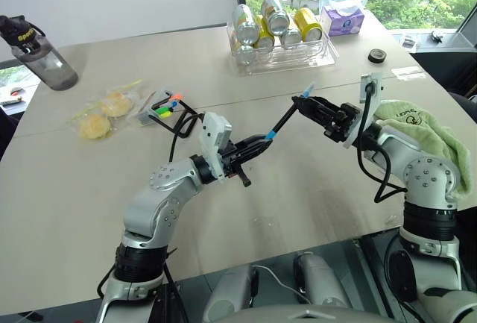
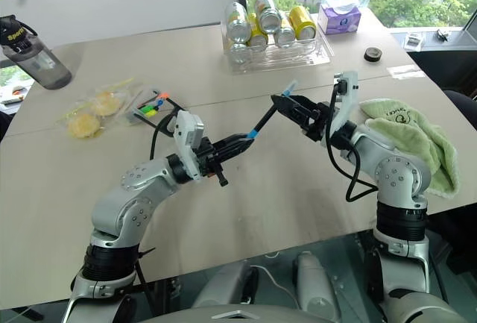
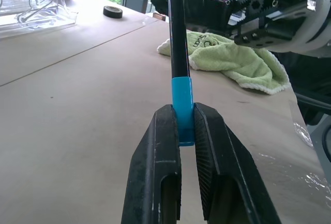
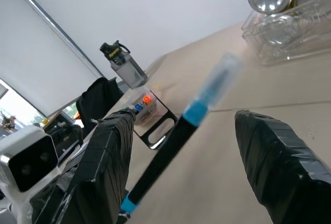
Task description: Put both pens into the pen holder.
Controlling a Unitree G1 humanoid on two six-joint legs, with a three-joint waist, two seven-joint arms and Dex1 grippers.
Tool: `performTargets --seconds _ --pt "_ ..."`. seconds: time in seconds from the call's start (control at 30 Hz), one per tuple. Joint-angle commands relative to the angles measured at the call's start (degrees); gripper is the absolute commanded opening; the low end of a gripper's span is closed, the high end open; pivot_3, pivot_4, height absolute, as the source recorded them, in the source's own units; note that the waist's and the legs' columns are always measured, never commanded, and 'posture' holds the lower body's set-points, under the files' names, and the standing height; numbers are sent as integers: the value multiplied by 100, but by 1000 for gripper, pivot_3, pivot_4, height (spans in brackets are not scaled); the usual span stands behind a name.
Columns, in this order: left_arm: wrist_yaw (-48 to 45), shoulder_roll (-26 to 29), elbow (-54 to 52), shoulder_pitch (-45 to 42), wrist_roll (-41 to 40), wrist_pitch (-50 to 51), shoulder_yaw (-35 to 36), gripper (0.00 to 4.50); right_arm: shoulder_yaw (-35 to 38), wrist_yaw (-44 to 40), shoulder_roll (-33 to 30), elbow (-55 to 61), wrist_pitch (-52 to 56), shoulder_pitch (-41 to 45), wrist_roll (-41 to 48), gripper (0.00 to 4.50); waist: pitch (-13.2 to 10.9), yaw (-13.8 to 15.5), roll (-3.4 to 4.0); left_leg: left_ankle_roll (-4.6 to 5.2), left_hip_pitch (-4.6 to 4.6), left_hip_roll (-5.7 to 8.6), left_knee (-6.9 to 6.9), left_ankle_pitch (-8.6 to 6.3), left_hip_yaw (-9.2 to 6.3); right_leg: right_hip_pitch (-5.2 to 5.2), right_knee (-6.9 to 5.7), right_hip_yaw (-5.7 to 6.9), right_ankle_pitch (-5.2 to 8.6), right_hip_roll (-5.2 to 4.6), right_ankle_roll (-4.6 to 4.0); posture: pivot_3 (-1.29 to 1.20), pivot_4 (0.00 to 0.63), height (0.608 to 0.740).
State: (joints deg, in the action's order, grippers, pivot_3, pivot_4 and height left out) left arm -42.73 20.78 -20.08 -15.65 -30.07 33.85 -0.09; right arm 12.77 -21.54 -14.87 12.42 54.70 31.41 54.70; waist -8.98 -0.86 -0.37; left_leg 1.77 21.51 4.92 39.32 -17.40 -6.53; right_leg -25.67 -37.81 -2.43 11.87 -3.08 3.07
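Left pincer [image 3: 186, 146] clamps pen [image 1: 284, 121]; far end between right pincer [image 1: 304, 102] fingers.

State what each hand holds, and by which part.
The left hand grips the black pen by its light-blue lower end. The right hand is open around its upper end.

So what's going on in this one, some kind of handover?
The left gripper is shut on one blue end of the black pen, held above the table. The pen's other end sits between the right gripper's open fingers, not clamped. The pen holder stands off to the robot's left.
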Motion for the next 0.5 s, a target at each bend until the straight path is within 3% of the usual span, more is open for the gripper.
performTargets --seconds 0.03,0.27,0.47,0.5 --pt "-95 67 -211 -77 -140 -134 -1 28 120 -20 14 58 -115 115 187 3311 0 0 0 0 0 0 0 0 0 0 0 0 0 0 0 0 150 739" --pt "-148 125 -216 -48 -215 -113 -33 0 97 -93 -20 110 -133 75 278 238 -1 -12 1 0 0 0 -2 0 0 -1 0 -1 0 0 0 0 150 739" --pt "-103 221 -157 -71 -196 -20 -74 0 64 -109 -89 128 -183 104 332 127 -1 -5 1 0 0 0 -2 0 -1 0 2 0 0 0 0 0 150 739" --pt "-187 266 -188 -75 -301 47 -51 443 6 -193 -177 169 -186 122 282 127 -1 -5 1 0 0 0 -3 0 -1 0 2 0 0 0 0 0 150 739"
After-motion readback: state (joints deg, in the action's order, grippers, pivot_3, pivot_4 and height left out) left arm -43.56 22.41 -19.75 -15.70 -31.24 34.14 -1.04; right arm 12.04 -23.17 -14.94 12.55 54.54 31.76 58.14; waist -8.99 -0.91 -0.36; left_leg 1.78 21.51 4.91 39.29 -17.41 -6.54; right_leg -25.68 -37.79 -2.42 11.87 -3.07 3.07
